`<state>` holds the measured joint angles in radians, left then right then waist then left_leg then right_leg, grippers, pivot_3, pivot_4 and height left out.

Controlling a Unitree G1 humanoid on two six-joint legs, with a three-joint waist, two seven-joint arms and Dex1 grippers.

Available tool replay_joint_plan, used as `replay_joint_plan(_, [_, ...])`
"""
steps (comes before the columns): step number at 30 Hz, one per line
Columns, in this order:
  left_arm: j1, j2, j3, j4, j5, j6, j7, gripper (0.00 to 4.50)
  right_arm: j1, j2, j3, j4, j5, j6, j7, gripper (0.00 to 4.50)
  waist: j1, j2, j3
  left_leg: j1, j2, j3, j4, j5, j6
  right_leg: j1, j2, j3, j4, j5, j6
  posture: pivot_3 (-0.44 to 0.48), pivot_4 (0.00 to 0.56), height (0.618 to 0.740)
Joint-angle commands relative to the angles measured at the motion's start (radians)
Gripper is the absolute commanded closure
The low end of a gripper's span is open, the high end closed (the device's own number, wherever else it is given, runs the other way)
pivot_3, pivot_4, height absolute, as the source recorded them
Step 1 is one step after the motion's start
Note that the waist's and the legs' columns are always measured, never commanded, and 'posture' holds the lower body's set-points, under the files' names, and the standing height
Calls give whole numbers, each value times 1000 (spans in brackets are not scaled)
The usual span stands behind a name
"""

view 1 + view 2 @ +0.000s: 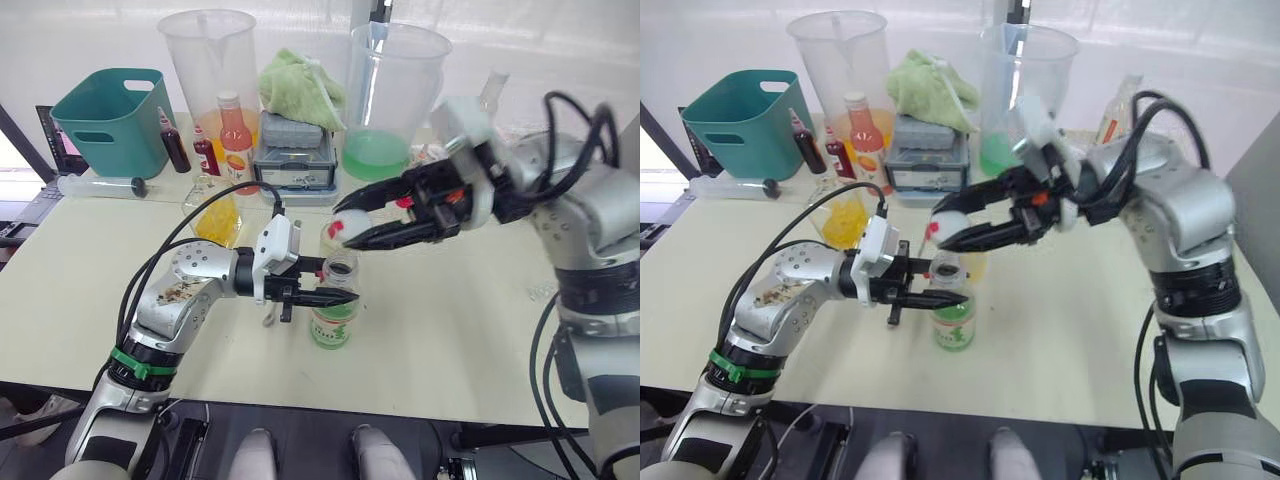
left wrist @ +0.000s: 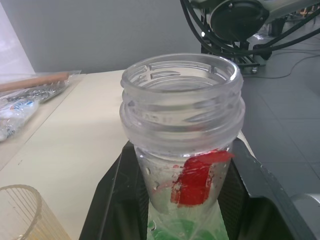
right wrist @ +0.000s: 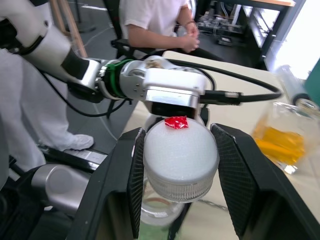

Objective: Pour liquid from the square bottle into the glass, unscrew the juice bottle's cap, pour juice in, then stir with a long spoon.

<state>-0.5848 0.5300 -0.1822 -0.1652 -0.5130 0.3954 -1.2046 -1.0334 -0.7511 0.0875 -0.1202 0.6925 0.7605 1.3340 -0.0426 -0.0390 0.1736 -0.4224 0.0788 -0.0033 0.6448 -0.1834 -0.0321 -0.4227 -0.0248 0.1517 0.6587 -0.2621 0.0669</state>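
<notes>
Table (image 1: 90,290) seen from the head, forward and down, by both eye views, juice bottle (image 2: 182,150) viewed close by the left wrist camera, juice bottle's cap (image 3: 180,160) close by the right wrist camera

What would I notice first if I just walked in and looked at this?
The right gripper pinches a white cap just above the open juice bottle, near the table's front edge. The left gripper clamps that bottle's neck. Behind stand two huge clear jugs and a teal bin.

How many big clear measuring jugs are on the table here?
2. One jug stands at the back next to the teal bin, holding orange liquid; the other jug stands at the back behind the right hand, holding green liquid. More could be hidden.
</notes>
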Motion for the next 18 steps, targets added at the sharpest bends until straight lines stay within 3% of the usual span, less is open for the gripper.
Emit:
replay_joint_plan(1, [18, 12, -35, 41, 53, 11, 8, 3116, 28, -60, -131, -18, 33, 63, -89, 2848, 1, 0, 0, 0, 0, 0, 0, 0, 0, 0, 0, 0, 0, 0, 0, 0, 150, 707])
replay_joint_plan(5, [19, 9, -41, 42, 51, 7, -1, 3116, 120, -135, -226, -13, 2, 66, -150, 2848, 0, 0, 0, 0, 0, 0, 0, 0, 0, 0, 0, 0, -1, 0, 0, 0, 150, 707])
replay_joint_plan(11, [13, -3, -43, 56, 47, -1, -6, 3116, 330, -230, -402, 131, -133, -37, -314, 2848, 3, 0, 0, 0, -1, 0, 0, 0, 0, 1, -1, 0, -2, 0, 0, 0, 150, 707])
replay_joint_plan(14, [20, -12, -44, 54, 47, -6, 0, 3116, 472, -194, -483, 155, -187, -73, -446, 2848, 4, -1, -1, 0, -1, 0, 0, 0, 0, 2, -1, 1, -3, 0, 0, 0, 150, 707])
replay_joint_plan(18, [31, -15, -45, 41, 47, -5, 6, 3116, 556, -141, -511, 156, -213, -107, -534, 2848, -6, 7, -5, 0, -2, 0, 0, 0, 0, 1, -1, 3, -2, 1, 2, 0, 150, 707])
